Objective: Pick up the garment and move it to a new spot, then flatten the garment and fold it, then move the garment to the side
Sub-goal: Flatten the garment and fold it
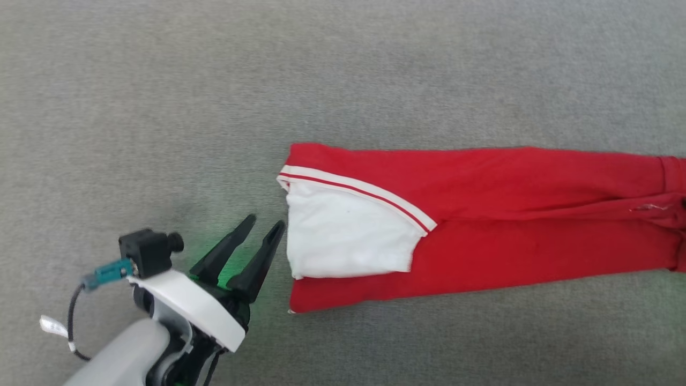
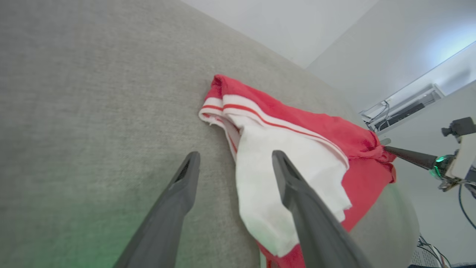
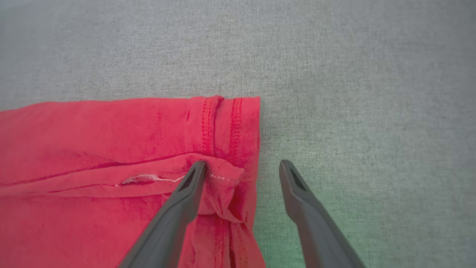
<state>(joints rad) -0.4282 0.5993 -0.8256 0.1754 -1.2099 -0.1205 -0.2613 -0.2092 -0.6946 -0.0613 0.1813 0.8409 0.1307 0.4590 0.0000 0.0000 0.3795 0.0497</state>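
The shirt [image 1: 482,214] lies folded in a long strip on the grey table [image 1: 161,107]. By its white sleeve end the left claw [image 1: 266,222] gapes empty. The right claw [image 3: 242,163] straddles the hem edge, spread wide, gripping nothing.

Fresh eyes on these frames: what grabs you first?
A red shirt lies folded into a long strip across the gray surface, its white sleeve at the left end. The left gripper is open beside that sleeve; the right gripper is open, straddling the hem edge.
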